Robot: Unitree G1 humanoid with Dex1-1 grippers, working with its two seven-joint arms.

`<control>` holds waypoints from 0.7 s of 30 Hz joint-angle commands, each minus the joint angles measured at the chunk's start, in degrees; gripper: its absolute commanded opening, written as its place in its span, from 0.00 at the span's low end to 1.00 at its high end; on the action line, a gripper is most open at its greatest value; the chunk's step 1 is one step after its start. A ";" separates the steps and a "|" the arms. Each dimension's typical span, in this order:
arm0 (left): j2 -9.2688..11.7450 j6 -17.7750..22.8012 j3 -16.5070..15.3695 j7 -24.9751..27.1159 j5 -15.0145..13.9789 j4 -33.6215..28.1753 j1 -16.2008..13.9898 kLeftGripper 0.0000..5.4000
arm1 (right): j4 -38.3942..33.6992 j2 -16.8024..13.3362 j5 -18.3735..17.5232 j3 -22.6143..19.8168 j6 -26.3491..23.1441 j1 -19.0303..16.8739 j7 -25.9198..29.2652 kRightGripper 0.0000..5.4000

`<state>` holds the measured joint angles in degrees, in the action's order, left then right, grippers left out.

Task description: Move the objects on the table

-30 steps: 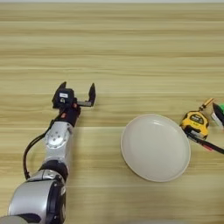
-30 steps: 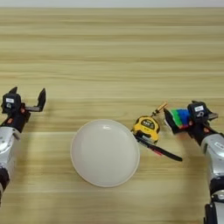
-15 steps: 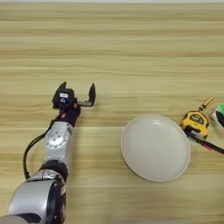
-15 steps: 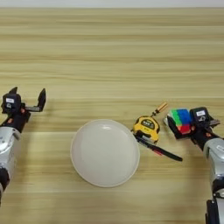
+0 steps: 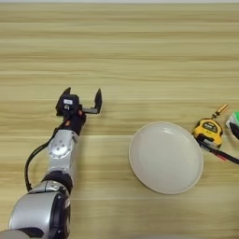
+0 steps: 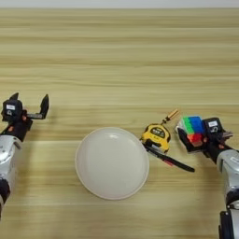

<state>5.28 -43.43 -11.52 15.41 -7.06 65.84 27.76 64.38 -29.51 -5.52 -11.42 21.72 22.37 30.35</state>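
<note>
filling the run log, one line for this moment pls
left claw open, idle | right claw shut on puzzle cube | tape measure beside plate

Each arm is a chain of rounded silver-grey segments with black joints, a black cable looping beside the left forearm, ending in a black two-fingered hand (image 5: 83,100) with white label and orange accents.
</note>
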 commanded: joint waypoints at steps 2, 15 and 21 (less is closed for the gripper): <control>-0.07 -0.02 0.27 -0.26 0.60 0.44 0.59 1.00 | 0.86 -0.85 0.76 0.37 -0.55 1.08 -0.10 0.81; -0.11 0.00 0.29 -0.44 0.72 0.61 0.72 1.00 | 1.76 -0.72 1.35 0.34 -0.48 1.68 -0.36 0.62; -0.17 0.00 0.34 -0.54 0.81 0.55 0.75 1.00 | 1.84 -0.70 1.37 0.37 -0.33 1.77 -0.28 0.62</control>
<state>5.26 -43.43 -11.47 15.18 -6.82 65.90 27.83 65.65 -29.52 -4.61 -11.28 21.75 23.37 30.22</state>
